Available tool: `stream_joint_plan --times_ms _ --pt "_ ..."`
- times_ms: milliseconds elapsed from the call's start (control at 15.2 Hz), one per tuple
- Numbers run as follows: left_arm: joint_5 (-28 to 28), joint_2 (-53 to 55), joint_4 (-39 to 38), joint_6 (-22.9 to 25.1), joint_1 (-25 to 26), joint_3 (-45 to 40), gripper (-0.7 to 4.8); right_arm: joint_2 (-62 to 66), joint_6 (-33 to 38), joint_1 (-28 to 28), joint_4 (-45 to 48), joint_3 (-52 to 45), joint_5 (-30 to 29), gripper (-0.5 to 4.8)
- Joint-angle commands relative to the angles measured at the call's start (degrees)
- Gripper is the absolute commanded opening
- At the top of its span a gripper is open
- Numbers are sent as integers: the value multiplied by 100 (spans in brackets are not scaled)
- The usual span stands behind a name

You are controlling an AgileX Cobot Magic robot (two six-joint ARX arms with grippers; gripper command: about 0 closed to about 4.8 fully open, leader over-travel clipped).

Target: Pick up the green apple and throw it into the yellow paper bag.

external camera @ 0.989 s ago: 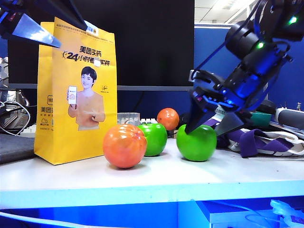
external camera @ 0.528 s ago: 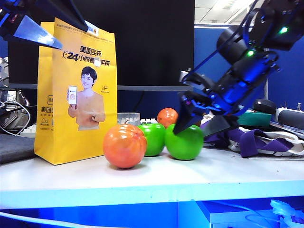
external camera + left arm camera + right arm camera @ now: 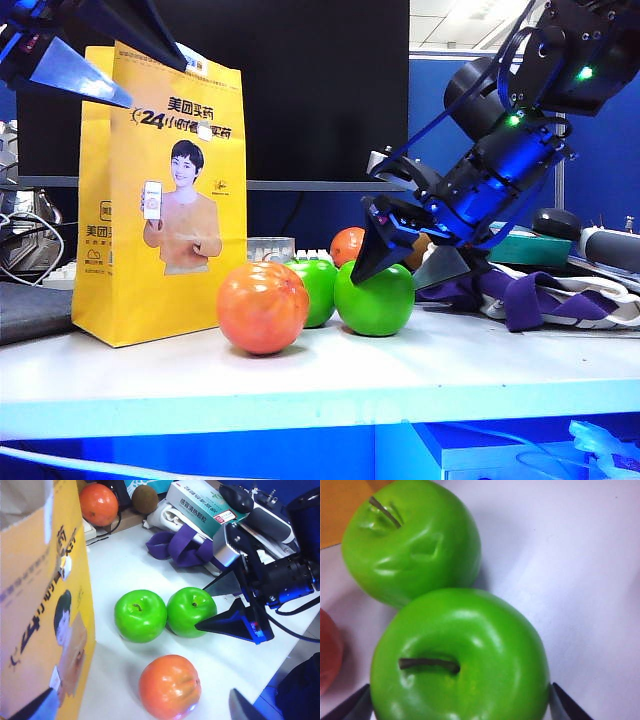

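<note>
Apple pushed sideways against its twin, grasp not yet made

Over the last second the right gripper [image 3: 400,262] has slid the green apple [image 3: 375,298] across the white table [image 3: 420,370] until it touches the second green apple [image 3: 312,290], both beside the orange fruit [image 3: 262,307]. Its jaws stand spread wide on either side of the apple, not clamped, so closing probably comes next, though the neighbour crowds one side. The yellow paper bag [image 3: 160,190] stands upright well to the left, with the left gripper [image 3: 90,45] hovering open at its mouth, holding nothing.
</note>
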Motion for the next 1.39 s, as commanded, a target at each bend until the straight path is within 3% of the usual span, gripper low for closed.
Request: stream_joint_plan --times_ms 66,264,528,792,1121,1253,1385 --pt "35 24 59 -22 -4 42 479 48 7 11 -151 74 120 364" --pt "33 42 57 -22 -4 39 479 46 7 9 -155 111 229 202" --pt "28 46 57 -22 -4 39 479 35 -2 -4 -372 365 378 198" --pt "20 42 4 -22 -4 87 479 -52 -33 -20 -1069 1375 369 198" --pt "13 -55 -800 55 -4 1056 479 -195 -323 -15 -2323 2754 162 201" --pt "-289 -98 -1231 326 -4 1600 479 -334 -308 -15 -2465 3303 -260 201" --pt "-1246 -146 -1805 680 -4 2212 479 -398 -297 17 -2959 4148 -538 201"
